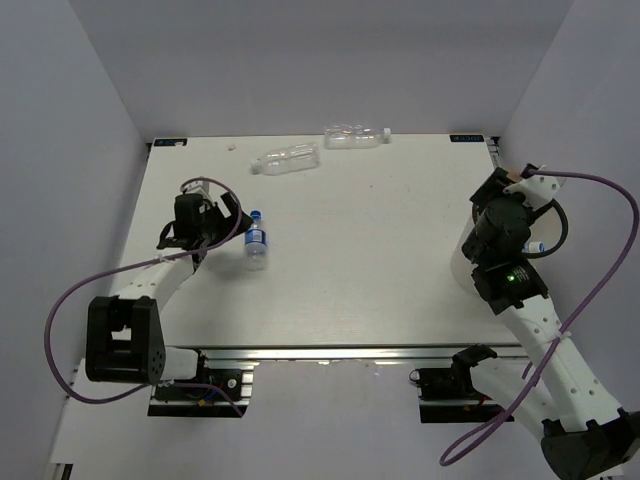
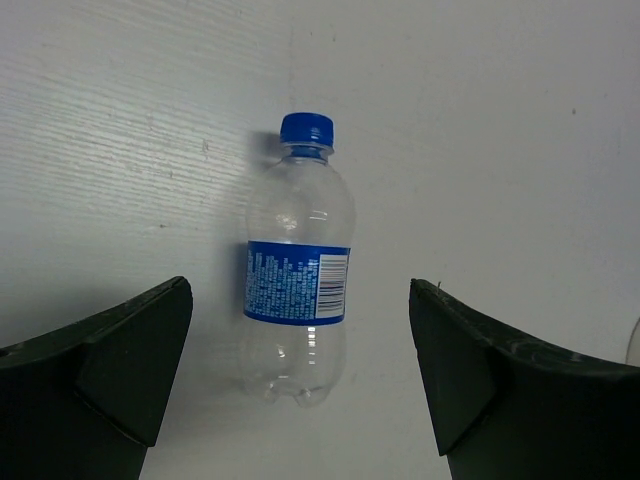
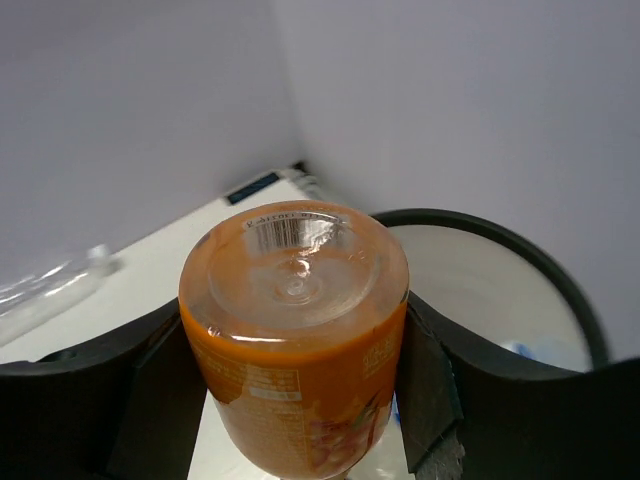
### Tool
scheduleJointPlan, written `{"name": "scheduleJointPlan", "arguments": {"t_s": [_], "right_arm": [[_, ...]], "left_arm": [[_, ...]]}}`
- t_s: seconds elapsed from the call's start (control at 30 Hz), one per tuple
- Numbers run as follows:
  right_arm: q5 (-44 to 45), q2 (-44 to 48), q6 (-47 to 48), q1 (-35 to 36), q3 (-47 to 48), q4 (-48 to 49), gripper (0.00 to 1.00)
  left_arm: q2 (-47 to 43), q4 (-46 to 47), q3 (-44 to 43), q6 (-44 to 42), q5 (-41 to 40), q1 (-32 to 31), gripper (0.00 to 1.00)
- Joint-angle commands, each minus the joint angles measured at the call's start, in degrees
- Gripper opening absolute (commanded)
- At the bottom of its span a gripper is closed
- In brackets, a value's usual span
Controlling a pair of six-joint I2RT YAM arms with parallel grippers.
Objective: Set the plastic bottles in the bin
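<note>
A clear bottle with a blue cap and blue label (image 1: 256,241) lies on the white table; in the left wrist view this bottle (image 2: 298,270) lies cap away from me. My left gripper (image 1: 232,226) (image 2: 300,295) is open and empty, its fingers either side of the bottle's base and apart from it. My right gripper (image 1: 497,195) (image 3: 296,345) is shut on the orange bottle (image 3: 300,330), held base towards the camera beside the bin (image 3: 500,236). The bin (image 1: 460,262) is mostly hidden under the right arm. Two clear unlabelled bottles (image 1: 287,158) (image 1: 355,136) lie at the table's back edge.
Something blue (image 3: 520,350) shows inside the bin, too small to tell what. Grey walls close the table on the left, back and right. One clear bottle (image 3: 50,285) shows blurred at the left of the right wrist view.
</note>
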State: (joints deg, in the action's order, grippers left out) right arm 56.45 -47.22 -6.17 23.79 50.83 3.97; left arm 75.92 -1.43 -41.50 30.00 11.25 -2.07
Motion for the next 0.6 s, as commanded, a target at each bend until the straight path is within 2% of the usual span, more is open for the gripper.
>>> {"name": "scheduleJointPlan", "arguments": {"t_s": [0.0,0.1,0.17,0.2,0.23,0.27,0.3,0.47,0.57], "right_arm": [[13.4,0.8,-4.3,-4.3,2.5,-6.6,0.06],[12.6,0.5,-4.4,-8.4,2.2,-7.2,0.11],[11.8,-0.1,-6.1,-10.4,3.0,-9.3,0.23],[10.6,-0.3,-6.6,-11.0,3.2,-9.6,0.42],[8.1,-0.4,-6.9,-11.3,3.5,-10.2,0.54],[7.0,-0.9,-7.2,-11.4,3.8,-10.6,0.74],[6.1,-1.1,-8.1,-11.5,4.8,-11.1,0.89],[-3.2,-0.9,-8.5,-11.6,6.6,-10.1,0.89],[-14.1,-0.9,-5.1,-11.5,6.8,-6.6,0.89]], "left_arm": [[1.4,-3.1,-3.7,-3.0,-4.0,-2.1,0.98],[4.7,-5.4,-6.0,-4.6,-5.2,-4.0,0.98],[7.0,-6.8,-7.4,-5.4,-6.8,-5.6,0.98],[7.5,-7.0,-7.6,-5.6,-7.3,-6.2,0.98],[8.7,-7.3,-7.9,-5.6,-8.2,-6.4,0.98],[9.2,-7.7,-8.2,-5.7,-9.0,-6.5,0.98],[9.8,-8.0,-8.7,-5.7,-9.5,-6.8,0.98],[12.0,-11.7,-10.6,-7.4,-12.2,-7.1,0.98],[11.7,-10.9,-10.3,-7.5,-9.3,-7.5,0.98]]}}
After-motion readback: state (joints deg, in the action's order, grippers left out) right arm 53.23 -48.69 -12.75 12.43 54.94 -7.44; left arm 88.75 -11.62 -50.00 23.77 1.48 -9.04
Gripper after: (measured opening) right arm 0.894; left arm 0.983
